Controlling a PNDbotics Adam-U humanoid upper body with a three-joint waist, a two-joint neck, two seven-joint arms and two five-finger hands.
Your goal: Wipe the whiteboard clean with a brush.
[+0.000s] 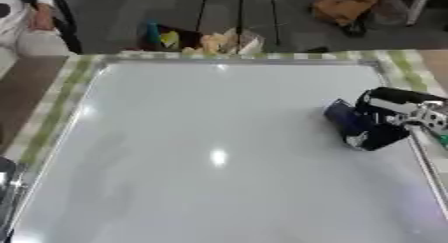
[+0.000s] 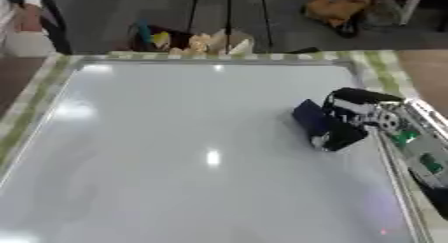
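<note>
Pressing a dark blue brush (image 2: 312,118) against the whiteboard (image 1: 201,152), the right hand (image 2: 350,118) has its fingers curled round it.
Brush and hand sit at the board's right side, about midway between far and near edges; the surface looks blank, with glare spots.

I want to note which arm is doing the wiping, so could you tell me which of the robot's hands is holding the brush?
The right hand, at the whiteboard's right edge, is curled round the dark blue brush. The left hand shows only partly, at the left eye view's lower left edge.

The right hand (image 2: 354,114) hides most of the brush (image 2: 311,118) (a blurred dark block).
</note>
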